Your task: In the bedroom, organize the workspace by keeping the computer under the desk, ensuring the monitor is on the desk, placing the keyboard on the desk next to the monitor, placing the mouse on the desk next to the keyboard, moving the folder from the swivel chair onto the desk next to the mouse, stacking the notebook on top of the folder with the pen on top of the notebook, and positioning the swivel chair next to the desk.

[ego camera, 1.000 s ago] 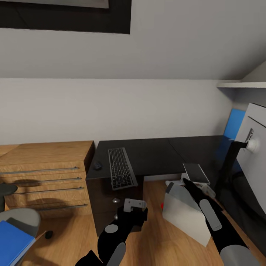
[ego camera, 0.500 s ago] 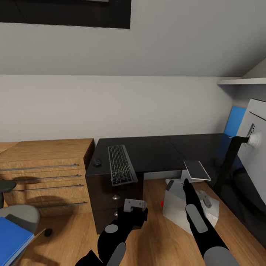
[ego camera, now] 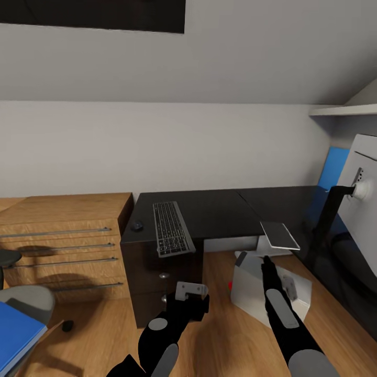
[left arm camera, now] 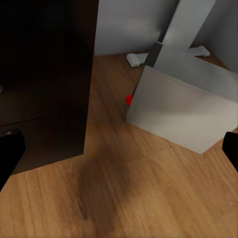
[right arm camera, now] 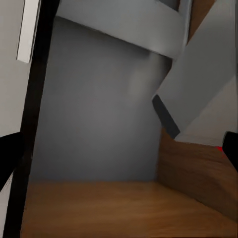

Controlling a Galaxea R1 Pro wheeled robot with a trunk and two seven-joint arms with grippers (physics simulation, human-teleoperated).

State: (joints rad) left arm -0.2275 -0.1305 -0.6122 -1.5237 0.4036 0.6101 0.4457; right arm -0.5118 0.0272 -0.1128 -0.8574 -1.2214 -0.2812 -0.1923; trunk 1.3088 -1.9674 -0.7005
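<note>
The computer (ego camera: 251, 296) is a light grey tower with a red dot, tilted on the wood floor in front of the black desk (ego camera: 220, 207); it also shows in both wrist views (left arm camera: 183, 109) (right arm camera: 203, 84). My right gripper (ego camera: 267, 261) (right arm camera: 119, 153) hovers open at the tower's upper edge. Left of the tower, my left gripper (ego camera: 190, 290) (left arm camera: 119, 148) is open above the floor. The keyboard (ego camera: 170, 228) overhangs the desk's front edge, with the mouse (ego camera: 137, 225) beside it. The monitor (ego camera: 361, 209) stands at the right with its back to me. The blue folder (ego camera: 13, 335) lies on the swivel chair (ego camera: 29, 301).
A light wooden drawer unit (ego camera: 63, 241) stands left of the desk. A small dark object (ego camera: 67, 325) lies on the floor by the chair. A grey flat panel (ego camera: 280, 235) sits at the desk's front edge. A blue wall panel (ego camera: 335, 167) and a shelf (ego camera: 343, 110) are at the right.
The whole view has shifted slightly. The computer has turned and now lies lower on the floor. My right arm has swung in toward the centre; the left arm has stayed put.
</note>
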